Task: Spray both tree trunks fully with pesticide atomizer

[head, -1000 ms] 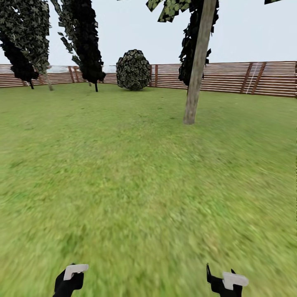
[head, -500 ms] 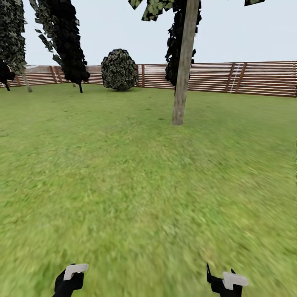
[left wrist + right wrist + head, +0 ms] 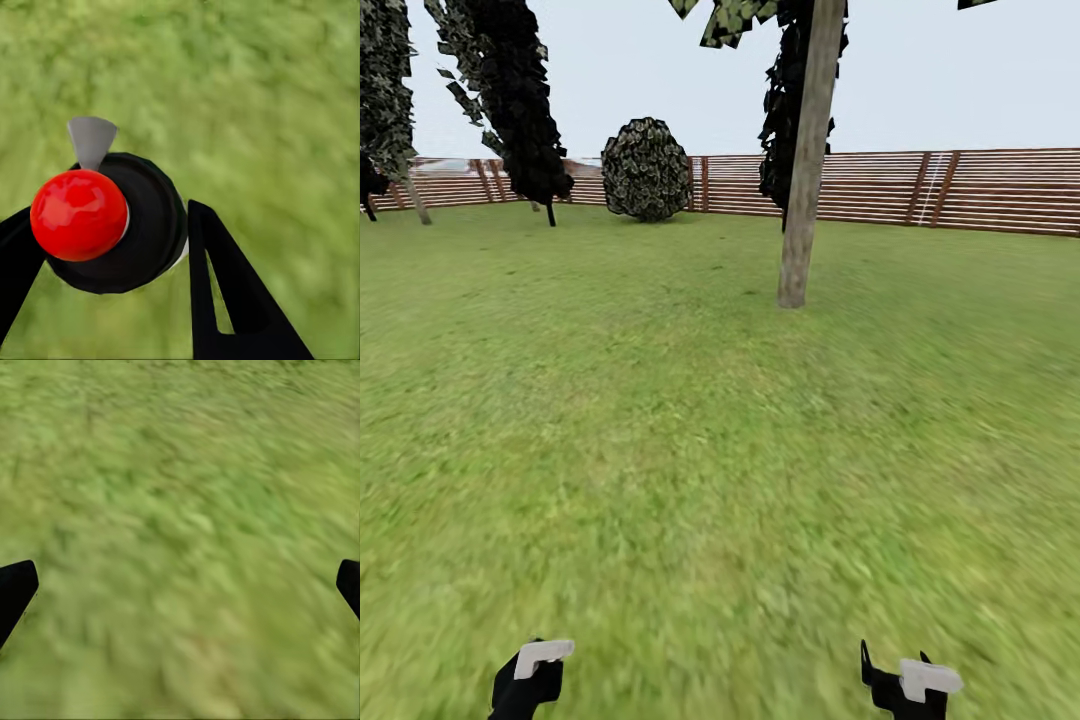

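Observation:
In the left wrist view the pesticide atomizer [image 3: 146,225], a black round body with a red ball [image 3: 79,214] and a grey nozzle [image 3: 91,139], sits between the black fingers of my left gripper [image 3: 112,229], which is shut on it above the grass. My right gripper [image 3: 180,585] is open over bare grass with nothing between its fingers. The head view has both grippers low at the frame's bottom, left [image 3: 530,675] and right [image 3: 908,682]. One tree's thick beige-grey trunk [image 3: 805,170] rises ahead, slightly right of centre, several metres off. A second pale trunk [image 3: 416,198] stands far left by the fence.
The green lawn [image 3: 690,450] stretches ahead to a brown slat fence [image 3: 960,190]. A dark thin-stemmed conifer [image 3: 520,110] and a round bush [image 3: 648,170] stand at the back left. Another dark conifer [image 3: 785,120] is behind the near trunk.
The whole head view has shifted left and the near trunk looks slightly closer, so the camera has turned and moved. Both grippers hold the same places in the picture.

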